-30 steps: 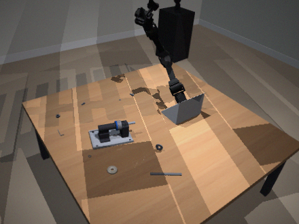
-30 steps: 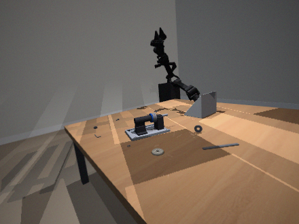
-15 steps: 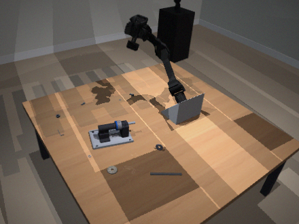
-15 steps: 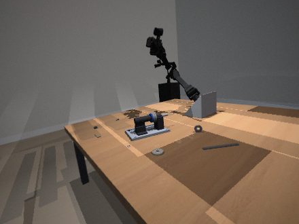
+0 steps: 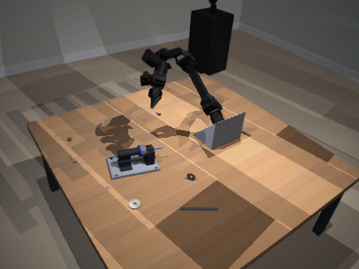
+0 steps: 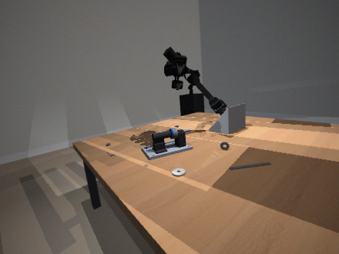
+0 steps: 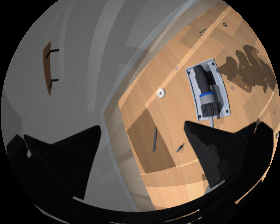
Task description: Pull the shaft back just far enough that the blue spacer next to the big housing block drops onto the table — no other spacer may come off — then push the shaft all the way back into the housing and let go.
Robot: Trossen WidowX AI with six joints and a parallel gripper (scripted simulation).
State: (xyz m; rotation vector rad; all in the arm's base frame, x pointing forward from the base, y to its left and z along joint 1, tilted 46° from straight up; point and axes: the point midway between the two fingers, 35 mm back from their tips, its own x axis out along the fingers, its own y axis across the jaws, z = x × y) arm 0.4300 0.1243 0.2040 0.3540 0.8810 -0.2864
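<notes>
While your tool (image 5: 152,105) (image 7: 143,127) hangs wide open and empty, the blue spacer (image 5: 139,150) (image 6: 172,134) (image 7: 206,94) sits on the shaft (image 5: 158,147) (image 6: 186,131) (image 7: 211,121) by the big block (image 5: 128,153) (image 6: 160,135) (image 7: 201,76). You seem to be reaching; next, line up and grab the shaft's end.

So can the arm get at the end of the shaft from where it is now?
Probably yes: the gripper is open above the table, and the shaft's tip sticks out past the post with nothing visible blocking it, though the arm must still come down.
</notes>
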